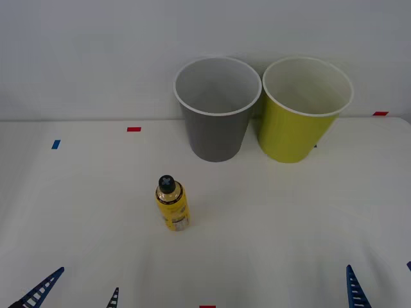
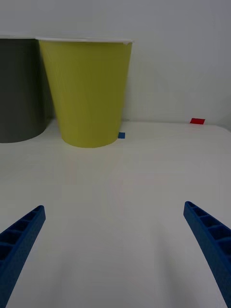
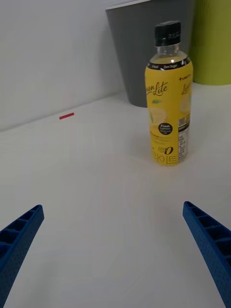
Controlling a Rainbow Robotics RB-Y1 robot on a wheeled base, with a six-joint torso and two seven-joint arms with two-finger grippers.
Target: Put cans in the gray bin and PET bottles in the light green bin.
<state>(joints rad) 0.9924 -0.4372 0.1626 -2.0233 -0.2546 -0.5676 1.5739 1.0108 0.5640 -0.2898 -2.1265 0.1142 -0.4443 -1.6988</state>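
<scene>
One PET bottle (image 1: pixel 172 204) upright; two bins — gray bin (image 1: pixel 215 131), light green bin (image 1: pixel 295 131); left gripper (image 3: pixel 113 250), right gripper (image 2: pixel 113 250) released.

White table (image 1: pixel 289 218) carries: gray bin (image 1: pixel 216 131) and light green bin (image 1: pixel 295 131) upright at back, just beside each other, possibly touching; PET bottle (image 1: pixel 172 203) upright, nearer. Red tape mark (image 1: pixel 133 129), blue tape mark (image 1: pixel 56 144).

The PET bottle's (image 3: pixel 169 96) yellow label reads "Lemon Lite", "Fresh Lemon" and "0".
</scene>
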